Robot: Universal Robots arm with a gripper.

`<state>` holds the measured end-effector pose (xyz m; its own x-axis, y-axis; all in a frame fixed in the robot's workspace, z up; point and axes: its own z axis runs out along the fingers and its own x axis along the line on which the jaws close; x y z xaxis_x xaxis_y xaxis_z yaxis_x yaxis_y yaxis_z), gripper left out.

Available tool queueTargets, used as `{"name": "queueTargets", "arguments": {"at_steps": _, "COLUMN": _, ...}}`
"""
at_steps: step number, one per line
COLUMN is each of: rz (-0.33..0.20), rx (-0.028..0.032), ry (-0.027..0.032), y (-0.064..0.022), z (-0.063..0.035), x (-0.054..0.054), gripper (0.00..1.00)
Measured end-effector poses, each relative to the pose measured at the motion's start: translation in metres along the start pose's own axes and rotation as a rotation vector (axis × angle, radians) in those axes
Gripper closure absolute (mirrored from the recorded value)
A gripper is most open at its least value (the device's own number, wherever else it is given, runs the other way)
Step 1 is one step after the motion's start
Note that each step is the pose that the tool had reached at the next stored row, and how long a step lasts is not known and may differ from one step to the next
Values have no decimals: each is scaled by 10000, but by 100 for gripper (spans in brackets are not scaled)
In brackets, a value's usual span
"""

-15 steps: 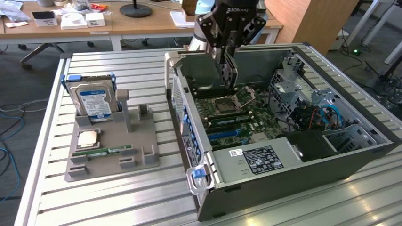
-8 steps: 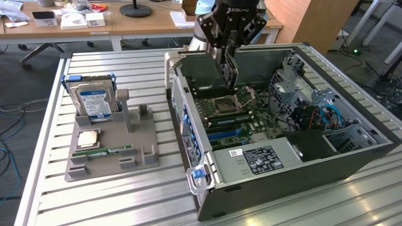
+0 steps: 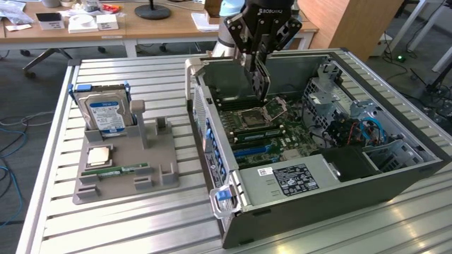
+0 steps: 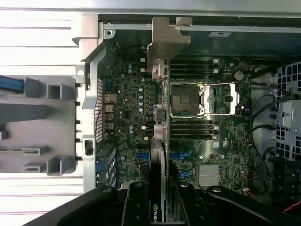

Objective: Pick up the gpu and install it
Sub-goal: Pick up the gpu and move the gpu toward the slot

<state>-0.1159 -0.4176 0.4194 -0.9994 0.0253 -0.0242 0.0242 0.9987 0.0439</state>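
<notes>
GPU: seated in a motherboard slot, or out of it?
Out. The gpu hangs on edge in the gripper, jaws shut on it, clear above the motherboard in the open case.

Wood desks [image 3: 155,29] in bg, grey floor [image 3: 32,90] — loose cables [image 3: 14,123]

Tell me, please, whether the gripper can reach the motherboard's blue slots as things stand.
Probably yes: the case is open, and the gripper, holding the gpu upright, hangs over the motherboard, nothing covering the blue slots.
</notes>
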Motion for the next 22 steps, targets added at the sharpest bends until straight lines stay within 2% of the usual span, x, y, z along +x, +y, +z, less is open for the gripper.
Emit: {"name": "queueTargets", "arguments": {"at_steps": 22, "rz": 0, "rx": 0, "ry": -1, "y": 7, "z": 14, "x": -308, "gripper": 74}}
